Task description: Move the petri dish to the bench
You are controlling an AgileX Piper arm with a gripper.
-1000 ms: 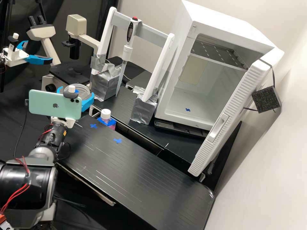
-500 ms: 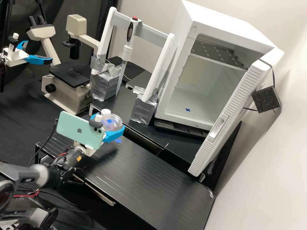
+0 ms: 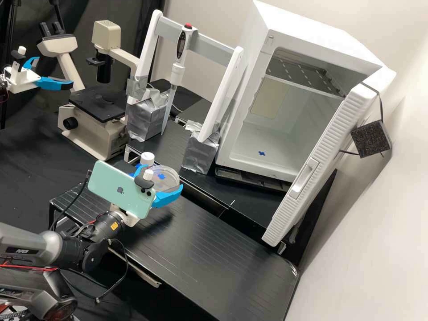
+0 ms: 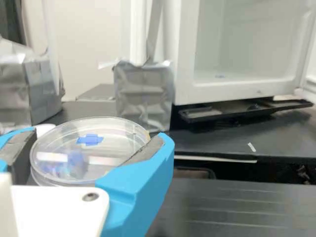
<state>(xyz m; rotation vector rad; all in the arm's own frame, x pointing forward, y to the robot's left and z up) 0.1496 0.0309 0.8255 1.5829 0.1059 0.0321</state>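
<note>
High view: gripper (image 3: 162, 177) has the dish (image 3: 168, 179) pinched by its sides — held up over the bench (image 3: 196, 240); bottle (image 3: 147, 158) is near the dish at 11 o'clock, microscope (image 3: 91, 131) at 10, white cabinet (image 3: 312, 35) open at 2. Wrist view: dark pads (image 4: 147, 149) hug the dish's rim from opposite sides; blue tape (image 4: 90, 139) on it too.

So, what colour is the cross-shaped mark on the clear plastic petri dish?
Blue: the mark on the dish shows best in the wrist view.
</note>
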